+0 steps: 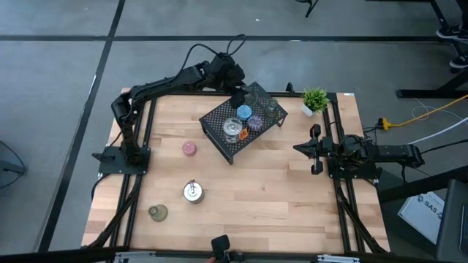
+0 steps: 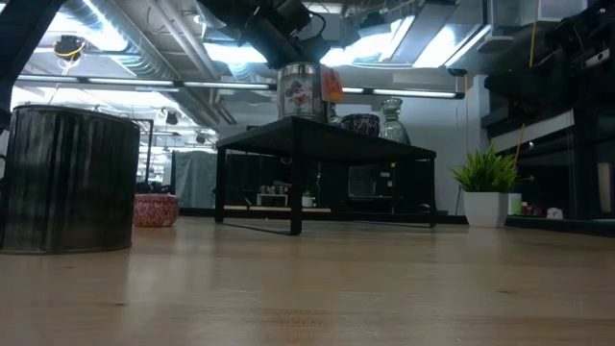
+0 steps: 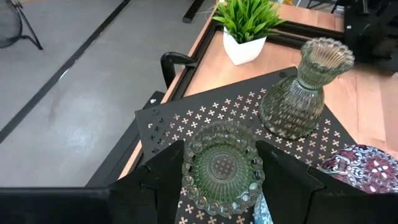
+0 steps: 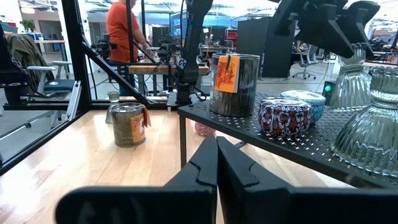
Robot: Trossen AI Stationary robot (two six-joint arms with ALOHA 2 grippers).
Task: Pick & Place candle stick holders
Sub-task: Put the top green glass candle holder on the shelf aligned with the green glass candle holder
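My left gripper (image 1: 238, 93) reaches over the far corner of the black mesh rack (image 1: 219, 139) and is shut on a round green glass candle stick holder (image 3: 222, 168). A taller ribbed glass holder (image 3: 298, 93), a purple patterned cup (image 3: 364, 168), a blue cup (image 1: 243, 112) and a silver tin (image 1: 232, 130) stand on the rack top. On the table lie a pink holder (image 1: 189, 148), a silver one (image 1: 192, 191) and an olive one (image 1: 158, 212). My right gripper (image 1: 316, 150) waits shut at the table's right edge. My left gripper pinches the green glass holder by two opposite sides of its beaded rim (image 3: 189, 171), one finger (image 3: 158, 174) on each side. The fingers slant down from the table's left side. The holder sits level, mouth up, over the mesh; whether its base touches the rack I cannot tell.
A small potted plant (image 1: 314, 100) stands at the far right corner, just beyond the rack. Bare wood lies between the rack and the near edge (image 1: 263, 190). Black frame rails (image 1: 344, 204) run along both sides. People show in the room behind.
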